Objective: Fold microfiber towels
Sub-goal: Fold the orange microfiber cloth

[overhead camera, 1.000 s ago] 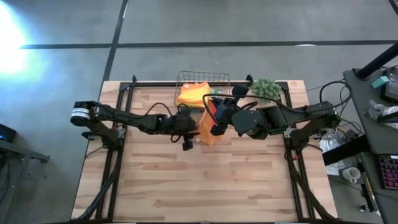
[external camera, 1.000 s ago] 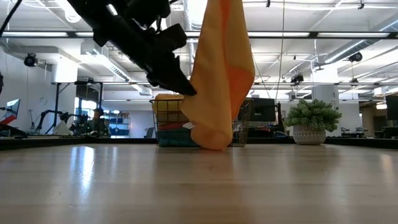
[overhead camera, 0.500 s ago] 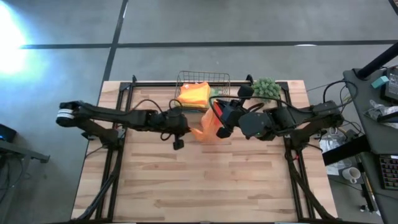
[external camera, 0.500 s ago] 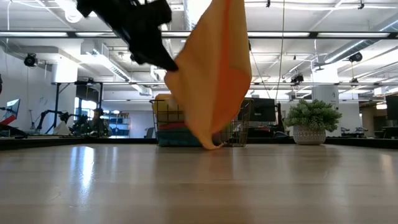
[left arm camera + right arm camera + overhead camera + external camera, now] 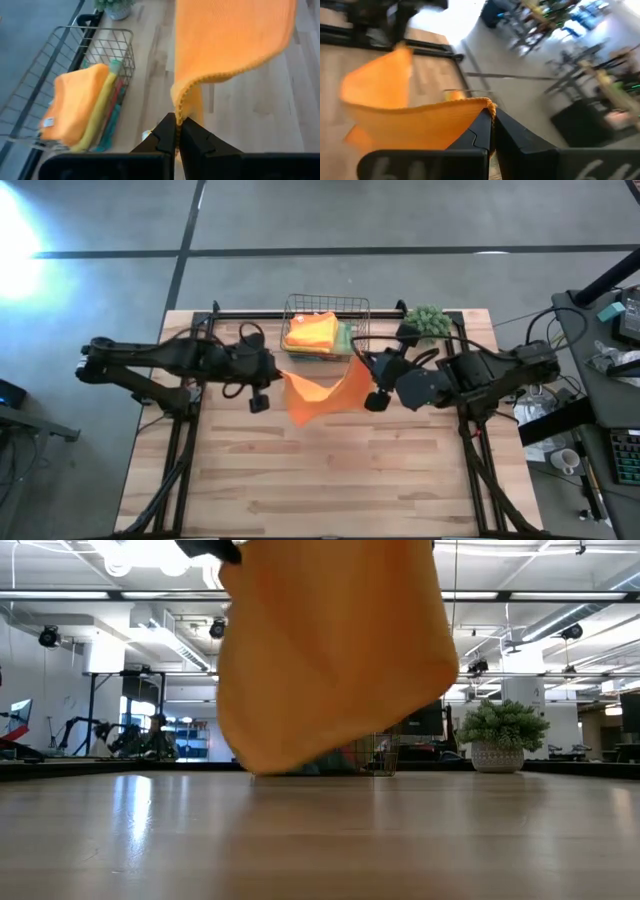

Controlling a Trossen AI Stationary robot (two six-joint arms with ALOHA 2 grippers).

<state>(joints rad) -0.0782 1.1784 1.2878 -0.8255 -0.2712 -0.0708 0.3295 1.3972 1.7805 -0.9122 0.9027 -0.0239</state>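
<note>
Towel [image 5: 318, 394] one, orange, between two grippers.

- No text, brand, number or sign can be read in any view.
- A small white tag [image 5: 48, 121] shows on the folded orange towel [image 5: 75, 107] in the wire basket [image 5: 60, 55], but whatever is printed on it is too small to read.
</note>
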